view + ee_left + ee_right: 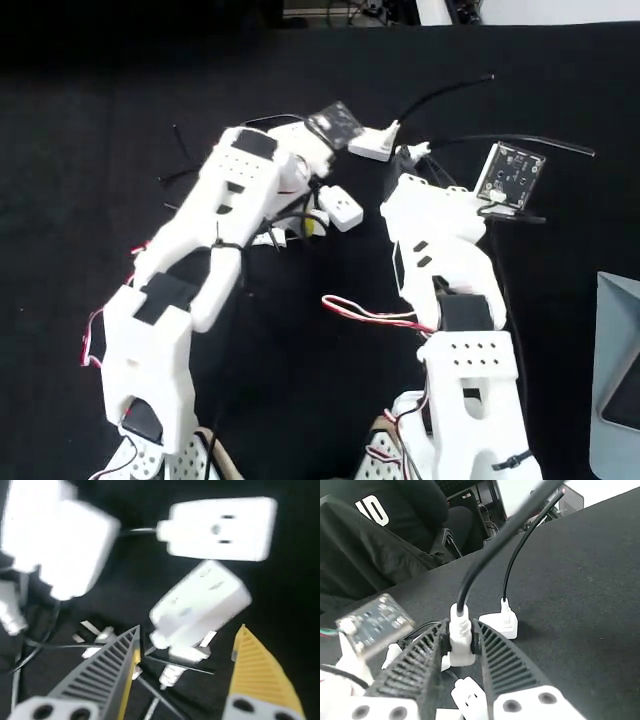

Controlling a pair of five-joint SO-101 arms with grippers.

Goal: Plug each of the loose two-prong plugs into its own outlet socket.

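My right gripper (pixel 460 627) is shut on a white two-prong plug (pixel 460 642) whose black cable (pixel 490 555) rises away from it. In the high view that gripper (pixel 408 160) sits beside a white outlet socket (pixel 375 143). My left gripper (pixel 190 630), with one grey and one yellow finger, stands open around the lower end of a tilted white outlet socket (pixel 200 605). A second socket (pixel 220 527) lies beyond it, face up. Metal prongs of a loose plug (pixel 95 635) show beside the grey finger. In the high view the left gripper (pixel 318 212) is next to a socket (pixel 342 208).
Another white plug (pixel 504 622) with a thin black cable lies on the black table (pixel 560 90), and a further socket (pixel 470 697) sits beneath the right fingers. A grey tray (pixel 620 380) stands at the right edge. Red and white servo wires (pixel 370 312) cross between the arms.
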